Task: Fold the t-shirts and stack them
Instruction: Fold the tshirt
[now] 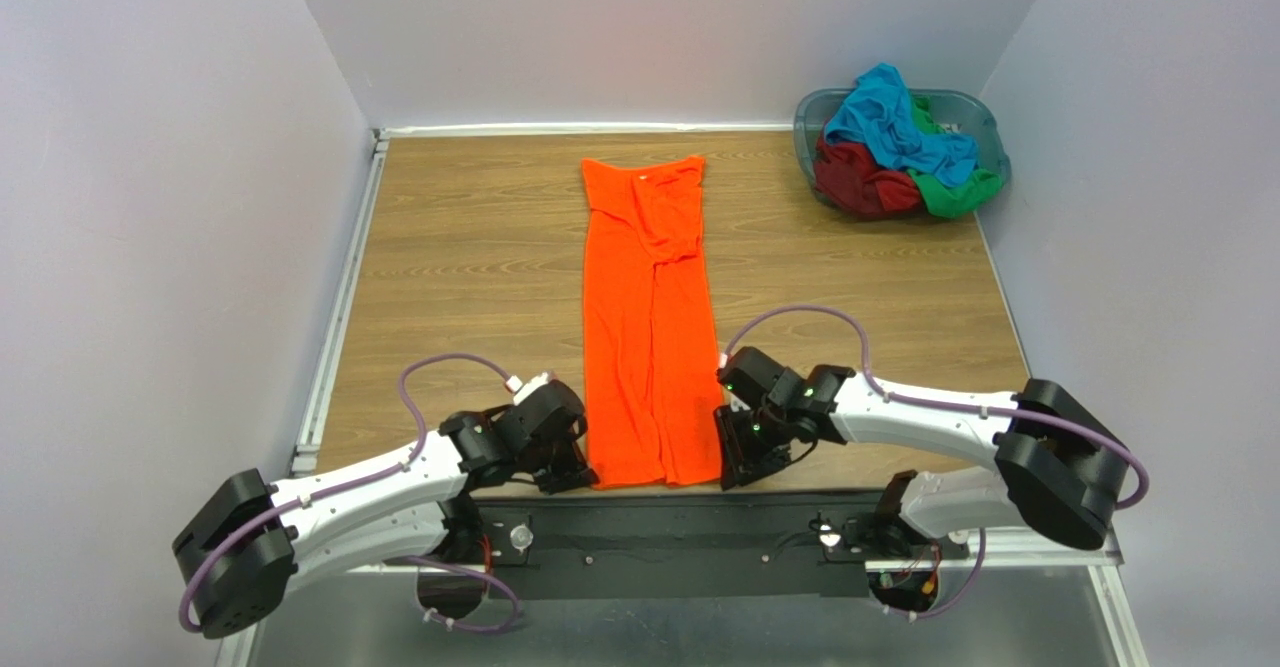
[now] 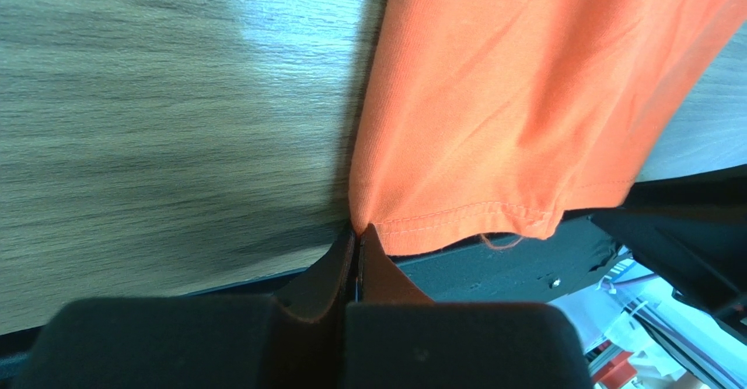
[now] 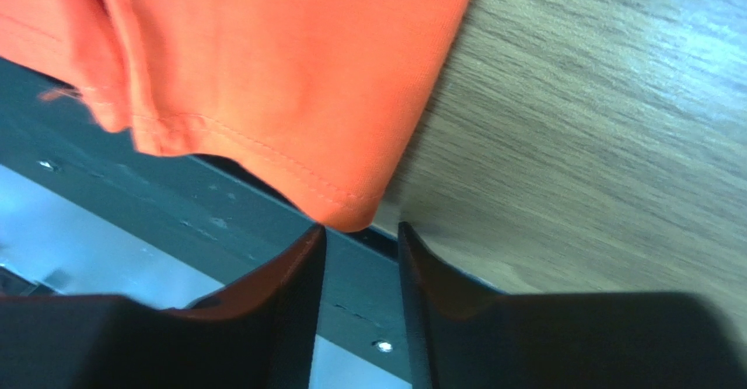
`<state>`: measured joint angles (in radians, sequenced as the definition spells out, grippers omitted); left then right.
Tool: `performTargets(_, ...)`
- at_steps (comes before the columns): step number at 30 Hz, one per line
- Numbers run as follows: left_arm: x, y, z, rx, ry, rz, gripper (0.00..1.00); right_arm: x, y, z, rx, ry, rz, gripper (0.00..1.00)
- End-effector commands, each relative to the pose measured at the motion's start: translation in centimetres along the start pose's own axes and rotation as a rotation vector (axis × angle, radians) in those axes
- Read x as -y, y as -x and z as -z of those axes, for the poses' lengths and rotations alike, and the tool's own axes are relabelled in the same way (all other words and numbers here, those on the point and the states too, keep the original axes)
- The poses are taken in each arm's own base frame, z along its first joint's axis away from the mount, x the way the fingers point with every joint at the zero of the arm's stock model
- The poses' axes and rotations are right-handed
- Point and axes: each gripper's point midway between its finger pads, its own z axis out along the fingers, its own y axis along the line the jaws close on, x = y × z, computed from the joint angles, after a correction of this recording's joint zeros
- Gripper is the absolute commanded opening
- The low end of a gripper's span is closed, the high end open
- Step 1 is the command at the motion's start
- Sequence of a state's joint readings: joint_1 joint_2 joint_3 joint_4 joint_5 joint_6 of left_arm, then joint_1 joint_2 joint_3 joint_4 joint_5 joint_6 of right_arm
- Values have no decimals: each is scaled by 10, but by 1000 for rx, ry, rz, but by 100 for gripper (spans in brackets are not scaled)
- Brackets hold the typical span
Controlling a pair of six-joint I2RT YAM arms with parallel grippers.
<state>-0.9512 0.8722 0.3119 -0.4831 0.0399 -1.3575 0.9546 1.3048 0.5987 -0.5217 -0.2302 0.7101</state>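
Quick look from my remote seat. The orange t-shirt [image 1: 649,322] lies on the bench [image 1: 451,247] as one long narrow strip. Its long axis runs straight out ahead of both hands toward the far wall, and its near hem sits right between them.

The left hand [image 2: 358,240] is clenched. On its wrist cam the hem corner on that side meets the fingertips right at the seam, so I'd call that corner pinched.

The right hand [image 3: 361,231] is the one to watch. Its fingers are spread, with nothing between them. The other hem corner hangs just ahead of the gap and a touch toward the left finger, over the dark edge rail rather than the wood.

So my read is that the next move turns on that small offset. The right hand needs to nudge forward onto the corner before closing, and then both hands can carry the hem along the strip's length.

The other t-shirts [image 1: 887,135] sit bunched in the basket [image 1: 984,115], well ahead of the right hand and off to its outer side.
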Motion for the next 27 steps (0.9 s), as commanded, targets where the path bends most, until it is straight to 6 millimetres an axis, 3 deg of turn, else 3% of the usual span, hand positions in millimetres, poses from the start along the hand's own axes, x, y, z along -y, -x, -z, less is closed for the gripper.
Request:
performTargets(1,6,-6,2,-27,-37,-4,0,-2,-1,-9,-6,12,1,34)
performTargets(4,13,-4,3,-19,-62,-5,0,-3,7,-11,20,7,-1,24)
performTargets(11,14,-2,4,-14,-64,-5,0,-7,23,-7,82,-5,22,13)
performTargets(12,15,-2,5,-11,-66,-4,0,-7,23,-7,81,-4,23,8)
performTargets(16,24,1,9,2,-95,-8,0,-14,27,0,100,26,49,4)
performTargets(22,64,25,26,117,-217,-40,0,-26,53,17,211,31,80,1)
performTargets(27,77,52,31,214,-205,-60,0,-33,88,31,327,-20,104,1)
